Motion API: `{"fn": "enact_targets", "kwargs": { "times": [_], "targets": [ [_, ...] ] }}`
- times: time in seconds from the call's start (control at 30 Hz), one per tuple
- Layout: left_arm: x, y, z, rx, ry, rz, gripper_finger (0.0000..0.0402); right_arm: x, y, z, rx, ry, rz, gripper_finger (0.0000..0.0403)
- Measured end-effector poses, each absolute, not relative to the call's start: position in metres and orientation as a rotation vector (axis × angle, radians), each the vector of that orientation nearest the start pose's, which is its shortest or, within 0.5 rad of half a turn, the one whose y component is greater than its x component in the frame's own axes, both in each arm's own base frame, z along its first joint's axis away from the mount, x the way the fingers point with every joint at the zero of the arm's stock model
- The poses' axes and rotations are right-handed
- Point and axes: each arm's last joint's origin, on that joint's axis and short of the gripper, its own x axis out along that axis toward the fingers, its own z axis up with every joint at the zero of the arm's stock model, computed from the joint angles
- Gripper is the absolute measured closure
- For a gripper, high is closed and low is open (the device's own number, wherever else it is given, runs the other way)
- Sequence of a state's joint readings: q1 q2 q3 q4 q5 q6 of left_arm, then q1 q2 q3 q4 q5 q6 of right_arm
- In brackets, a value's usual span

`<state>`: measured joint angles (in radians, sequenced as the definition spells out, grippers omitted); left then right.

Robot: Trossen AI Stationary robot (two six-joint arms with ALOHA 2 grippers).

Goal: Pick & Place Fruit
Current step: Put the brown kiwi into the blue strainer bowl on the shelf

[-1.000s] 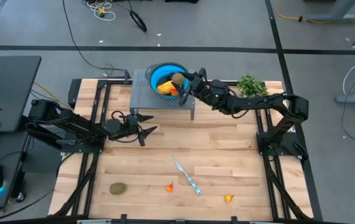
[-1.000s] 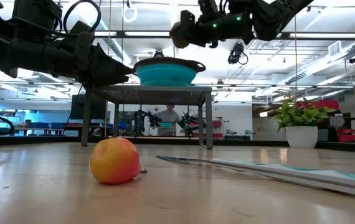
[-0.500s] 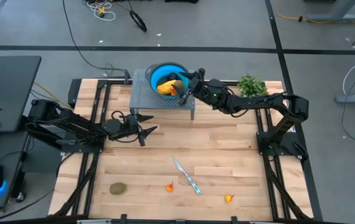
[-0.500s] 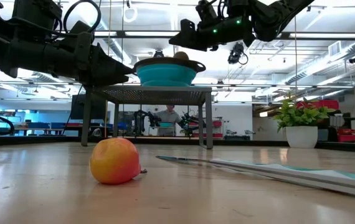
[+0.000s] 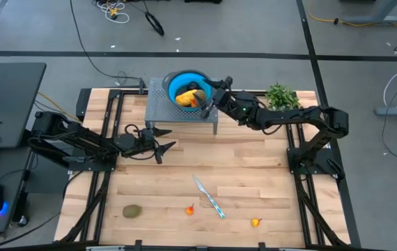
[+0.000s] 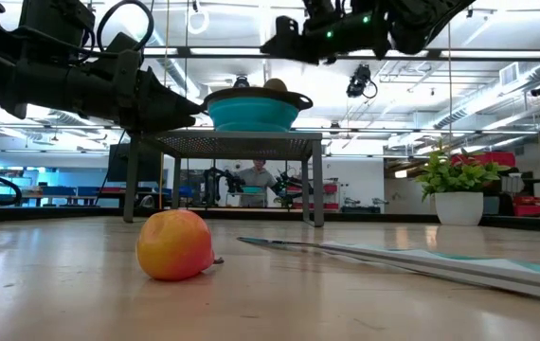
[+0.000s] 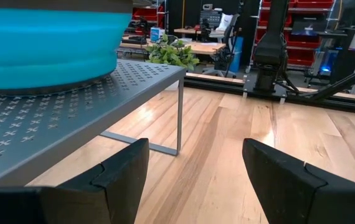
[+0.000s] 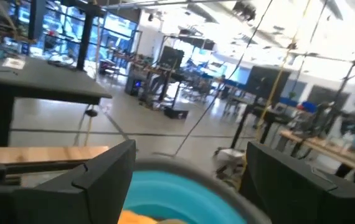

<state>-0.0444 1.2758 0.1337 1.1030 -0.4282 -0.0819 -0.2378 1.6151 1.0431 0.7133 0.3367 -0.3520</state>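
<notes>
The right gripper [image 5: 208, 98] hangs wide open and empty just over the blue bowl [image 5: 175, 81], fruit [image 5: 188, 97] lying below it inside, apparently dropped there for collection, while the left gripper [image 5: 162, 148] waits open beside the rack [image 5: 158, 104].

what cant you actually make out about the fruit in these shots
- Fruit in the blue bowl: high view, the right hand covers part of the pile; no count possible.
- Same pile: low view, the rim hides all but one top.
- Same pile: right wrist view, cut off by the edge.
- Orange-red pieces: high view, too small to name.
</notes>
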Motion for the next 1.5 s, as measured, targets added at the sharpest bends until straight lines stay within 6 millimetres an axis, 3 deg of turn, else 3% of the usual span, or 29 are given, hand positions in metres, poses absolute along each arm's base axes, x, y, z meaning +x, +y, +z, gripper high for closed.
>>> {"fn": "enact_targets", "kwargs": {
  "times": [0.23, 0.5, 0.7, 1.07, 1.3, 1.5],
  "targets": [
    [0.194, 0.003, 0.155, -0.072, 0.022, 0.385, 0.0135, 0.344, -0.069, 0.317, -0.381, -0.051, -0.623, 0.0087],
    [0.194, 0.003, 0.155, -0.073, 0.021, 0.385, 0.0135, 0.348, -0.055, 0.299, -0.334, 0.109, -0.407, 0.0087],
    [0.194, 0.003, 0.155, -0.081, 0.016, 0.385, 0.0135, 0.35, -0.068, 0.289, -0.329, 0.155, -0.41, 0.0087],
    [0.194, 0.003, 0.155, -0.074, 0.02, 0.385, 0.0135, 0.335, -0.122, 0.286, -0.224, 0.177, -0.625, 0.0087],
    [0.194, 0.003, 0.155, -0.072, 0.021, 0.385, 0.0135, 0.333, -0.127, 0.292, -0.258, 0.138, -0.701, 0.0087],
    [0.194, 0.003, 0.155, -0.072, 0.022, 0.385, 0.0135, 0.332, -0.128, 0.286, -0.262, 0.209, -0.726, 0.0087]
  ]
}}
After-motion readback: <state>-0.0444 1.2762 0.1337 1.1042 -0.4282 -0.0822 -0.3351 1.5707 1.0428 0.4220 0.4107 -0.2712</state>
